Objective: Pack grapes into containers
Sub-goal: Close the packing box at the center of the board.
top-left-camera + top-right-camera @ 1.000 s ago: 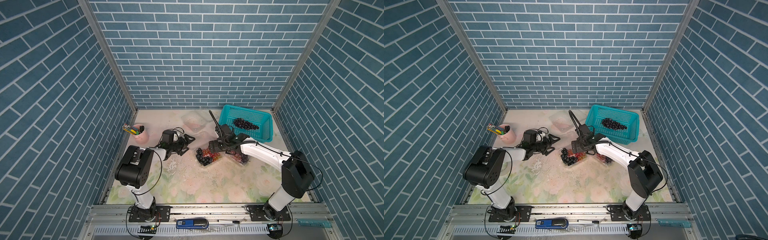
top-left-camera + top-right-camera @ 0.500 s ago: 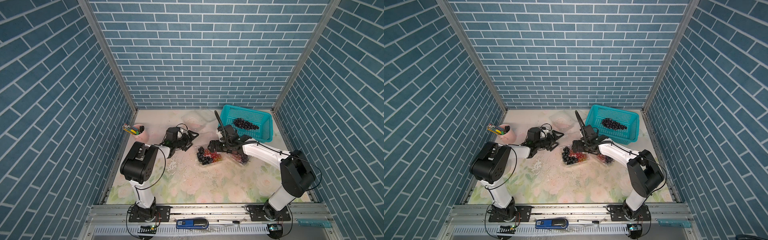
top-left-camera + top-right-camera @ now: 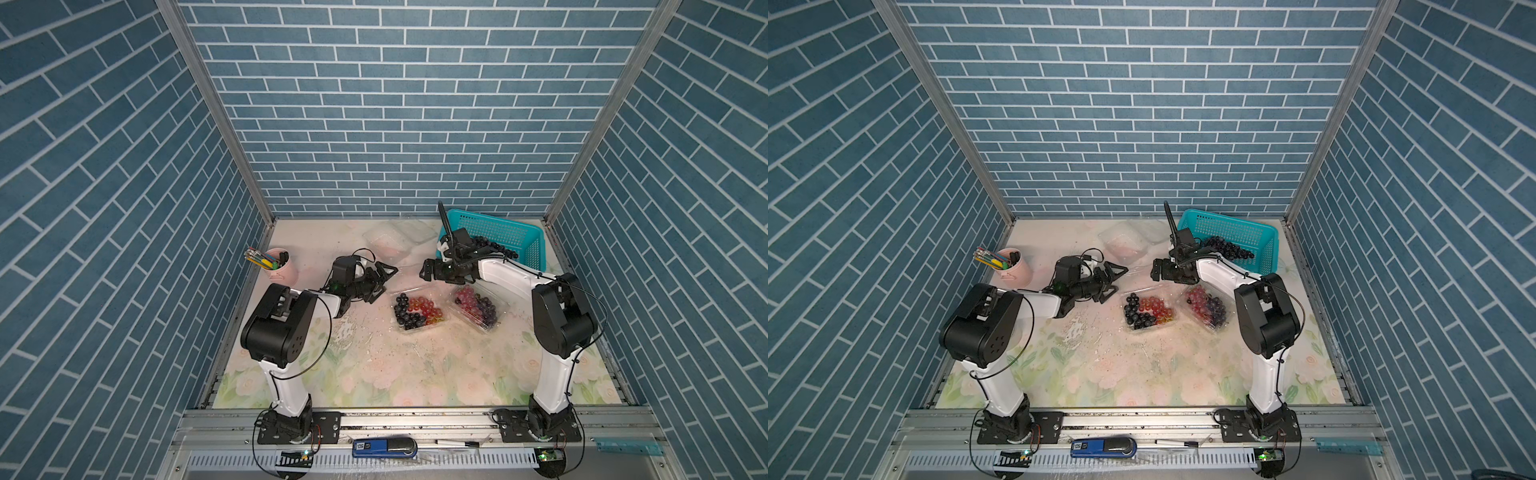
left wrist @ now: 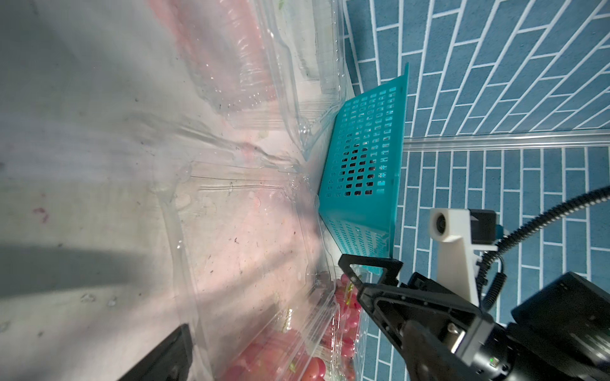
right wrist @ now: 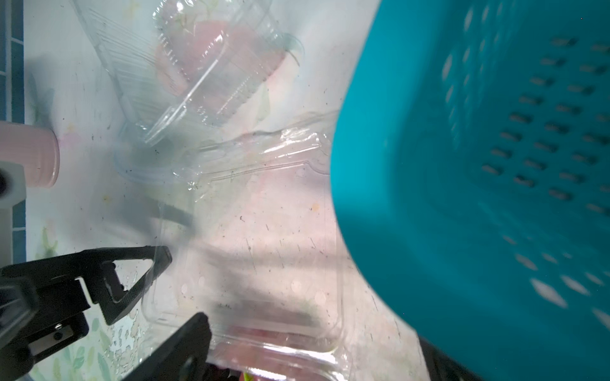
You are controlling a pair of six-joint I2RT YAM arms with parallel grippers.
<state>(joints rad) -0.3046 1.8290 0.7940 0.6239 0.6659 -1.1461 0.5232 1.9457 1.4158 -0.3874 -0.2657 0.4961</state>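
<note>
Two clear containers sit mid-table in both top views. One (image 3: 419, 316) (image 3: 1148, 313) holds black and red grapes (image 3: 411, 311). The other (image 3: 476, 311) (image 3: 1206, 309) holds pink and purple grapes (image 3: 473, 305). Their lids lie open toward the back; one lid (image 5: 251, 264) lies in the middle of the right wrist view. A third, empty container (image 3: 388, 243) lies further back. My left gripper (image 3: 384, 279) (image 3: 1115, 277) is open, left of the lids. My right gripper (image 3: 428, 271) (image 3: 1156, 270) (image 5: 313, 346) is open, just behind the containers, holding nothing. Red grapes (image 4: 280, 356) show through plastic in the left wrist view.
A teal basket (image 3: 500, 237) (image 4: 363, 165) (image 5: 478, 165) at the back right holds a dark grape bunch (image 3: 494, 249). A pink pen cup (image 3: 278, 266) (image 5: 29, 158) stands at the back left. Brick walls enclose the table on three sides.
My left gripper has reached slightly further right and back toward the open lids. My right gripper has drawn back from over the containers toward the basket and opened slightly wider.
</note>
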